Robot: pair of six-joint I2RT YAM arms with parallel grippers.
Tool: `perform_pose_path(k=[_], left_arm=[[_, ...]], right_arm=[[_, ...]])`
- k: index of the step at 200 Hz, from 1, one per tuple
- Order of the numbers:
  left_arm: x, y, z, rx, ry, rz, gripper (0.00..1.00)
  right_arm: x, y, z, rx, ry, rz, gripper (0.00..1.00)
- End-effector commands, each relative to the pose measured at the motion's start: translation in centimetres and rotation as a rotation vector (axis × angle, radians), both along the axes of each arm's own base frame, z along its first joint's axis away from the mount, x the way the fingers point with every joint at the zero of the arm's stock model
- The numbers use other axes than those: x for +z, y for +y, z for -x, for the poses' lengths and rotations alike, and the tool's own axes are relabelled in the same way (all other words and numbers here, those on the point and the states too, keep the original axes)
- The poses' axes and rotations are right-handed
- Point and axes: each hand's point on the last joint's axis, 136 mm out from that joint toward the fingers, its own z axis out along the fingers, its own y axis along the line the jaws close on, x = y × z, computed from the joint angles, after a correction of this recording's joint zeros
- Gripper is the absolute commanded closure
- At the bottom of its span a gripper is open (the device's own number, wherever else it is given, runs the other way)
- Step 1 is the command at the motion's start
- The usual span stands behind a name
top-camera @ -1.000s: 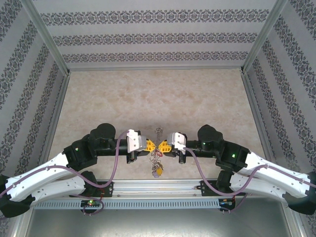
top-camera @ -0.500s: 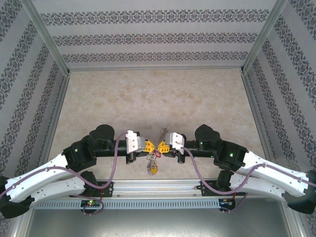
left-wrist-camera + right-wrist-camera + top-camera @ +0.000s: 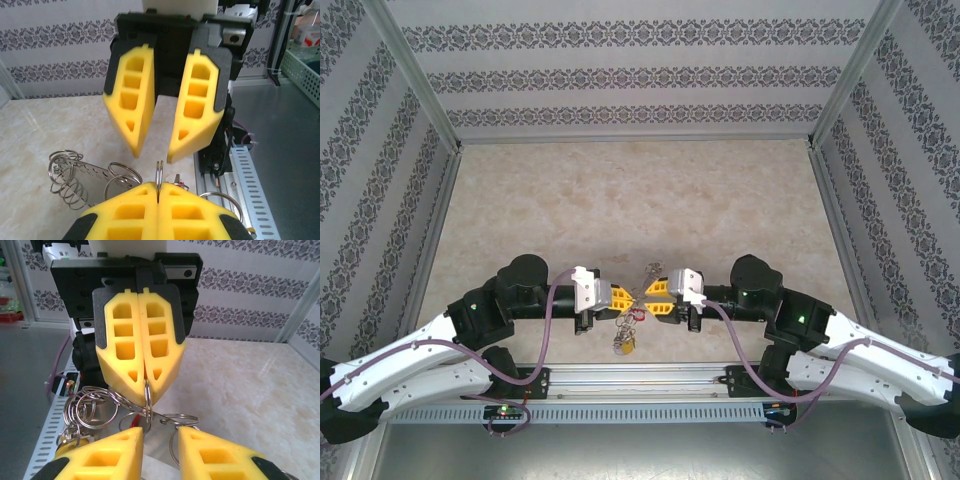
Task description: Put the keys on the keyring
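Two claws meet tip to tip over the table [image 3: 620, 190]: left claw [image 3: 626, 299], right claw [image 3: 649, 296]. Left wrist: left claw pinches the keyring [image 3: 159, 172] wire. Right wrist: right claw gapes empty; threading awaits, with a red piece I can see.

Two tools are meeting over the middle of the table's [image 3: 620, 200] near edge: one left tool [image 3: 632, 298] and one right tool [image 3: 643, 296], each carrying two yellow fingers [image 3: 132, 105], making four in all. One keyring [image 3: 159, 172] is standing edge-on, pinched in the left tool, while the right tool's pair is gaping. At least five small split rings [image 3: 82, 405] are overlapping around it, too tangled for a firm count. One perforated metal strip [image 3: 87, 176] and one yellow tag [image 3: 628, 345] are showing among them.
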Motion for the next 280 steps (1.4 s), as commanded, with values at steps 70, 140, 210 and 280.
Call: perform_pose_path(k=[70,140,210,280], left_arm=[[3.7,-0.6,1.2,-0.07,-0.021,0.194,1.0],[1.8,-0.5,0.3,-0.024,0.0,0.085,1.0],[-0.6,0.5,-1.6,0.074,-0.029,-0.159,0.86],[-1.2,0.2,-1.3,0.035,-0.02,-0.23,0.86]], right_arm=[[0.9,0.6,1.6,0.09,-0.007,-0.041,0.81],[1.3,0.1,1.0,0.047,-0.021,-0.046,1.0],[0.4,0.3,0.6,0.038,0.018,0.03,1.0],[-0.3,0.8,0.1,0.029,0.032,0.085,1.0]])
